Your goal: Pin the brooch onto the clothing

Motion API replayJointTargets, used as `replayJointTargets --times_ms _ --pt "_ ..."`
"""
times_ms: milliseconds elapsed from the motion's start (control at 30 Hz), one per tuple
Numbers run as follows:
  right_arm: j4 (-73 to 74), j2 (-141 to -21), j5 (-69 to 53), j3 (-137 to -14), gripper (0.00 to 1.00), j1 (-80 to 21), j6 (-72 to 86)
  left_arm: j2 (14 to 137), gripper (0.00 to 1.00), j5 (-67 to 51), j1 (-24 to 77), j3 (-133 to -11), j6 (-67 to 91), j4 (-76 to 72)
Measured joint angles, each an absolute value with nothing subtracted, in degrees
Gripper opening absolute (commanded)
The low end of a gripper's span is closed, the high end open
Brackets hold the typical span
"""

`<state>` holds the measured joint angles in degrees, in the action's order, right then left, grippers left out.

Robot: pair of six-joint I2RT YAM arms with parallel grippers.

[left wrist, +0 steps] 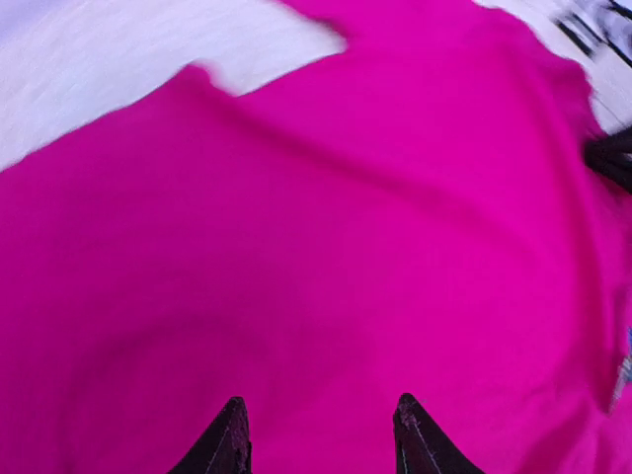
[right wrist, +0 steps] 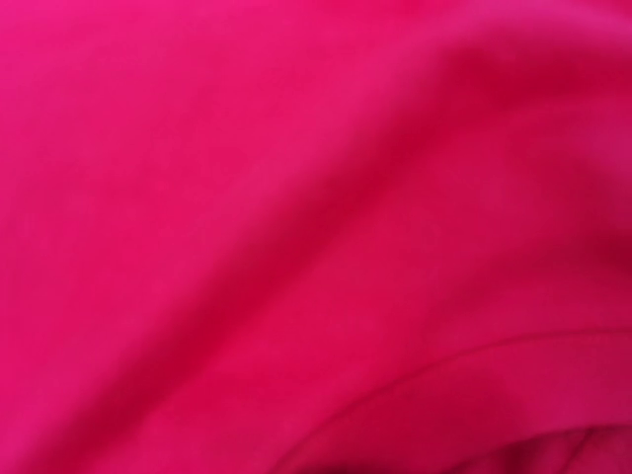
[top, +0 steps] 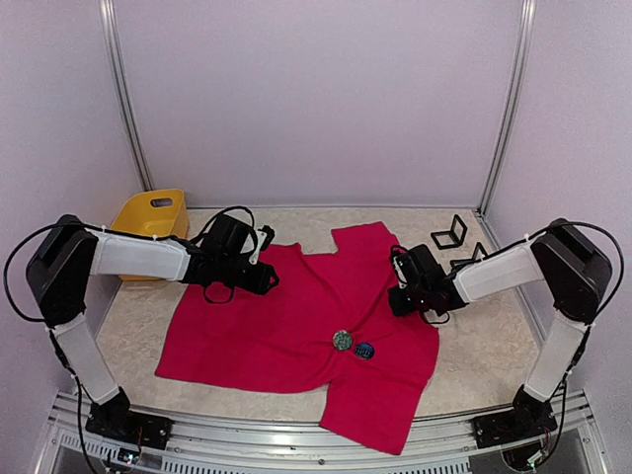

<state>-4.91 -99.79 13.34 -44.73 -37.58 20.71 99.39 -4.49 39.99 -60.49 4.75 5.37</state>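
The left arm is stretched in from the left side, its forearm nearly level, and the left gripper (top: 265,277) is held over the upper left part of the T-shirt (top: 296,316). In the left wrist view its two dark fingertips (left wrist: 225,439) are seen spread apart above the fabric, with nothing grasped between them. The right arm is bent at the elbow and reached inward, and the right gripper (top: 398,299) is set low at the shirt's right side. Its wrist view is filled by pink cloth alone, so it cannot be told whether its fingers are clenched. The T-shirt is laid spread on the table (top: 474,346) between the arms. A greenish brooch (top: 342,340) and a blue brooch (top: 364,350) are seen just beside each other on its lower middle. Any lettering on them is too small to be read.
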Motion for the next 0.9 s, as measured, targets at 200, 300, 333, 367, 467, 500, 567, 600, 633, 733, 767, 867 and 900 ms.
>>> replayJointTargets --times_ms 200,300,333,367,467,500,567,600,633,733,767,867,900 --pt "0.4 -111.26 13.96 -61.28 0.08 -31.62 17.56 107.96 0.46 1.43 28.88 -58.61 18.57 0.86" --pt "4.1 -116.44 14.24 -70.04 0.09 -28.88 14.48 111.72 0.46 3.92 27.35 -63.48 20.1 0.47" --pt "5.54 -117.58 14.39 -72.44 0.09 -28.45 13.32 112.86 0.46 4.86 27.03 -65.58 20.12 0.34" --pt "7.27 -118.48 14.57 -74.94 0.1 -27.9 12.01 113.91 0.46 5.96 26.68 -67.61 20.05 -0.01" --pt "10.81 -118.76 15.31 -79.44 0.11 -27.31 9.06 114.98 0.46 8.71 25.74 -69.93 19.25 -0.58" --pt "11.44 -118.28 15.46 -80.38 0.12 -27.31 8.23 115.0 0.46 9.61 25.39 -70.02 19.05 -0.67" --pt "12.71 -116.18 15.77 -80.2 0.11 -27.51 7.49 115.0 0.46 11.09 24.34 -70.02 18.65 -0.62" --pt "13.13 -114.26 15.77 -78.89 0.1 -27.66 7.51 115.02 0.46 11.38 24.1 -70.02 18.61 -0.62" --pt "13.56 -111.81 15.79 -76.88 0.08 -27.9 7.84 115.02 0.46 11.62 23.66 -70.02 18.59 -0.64" --pt "14.35 -102.39 14.96 -67.11 0.0 -29.47 10.37 115.02 0.46 12.23 22.7 -69.71 18.59 -0.86" --pt "15.18 -99.63 14.44 -64.14 0.0 -30.46 11.7 115.15 0.46 12.36 22.44 -69.54 18.61 -0.91" --pt "16.97 -93.56 12.25 -55.35 0.0 -34.96 16.97 116.31 0.46 12.4 21.56 -69.41 18.96 -1.04" --pt "17.72 -92.42 11.46 -52.75 0.0 -36.4 19.07 117.01 0.46 12.34 21.3 -69.41 19.14 -1.08"
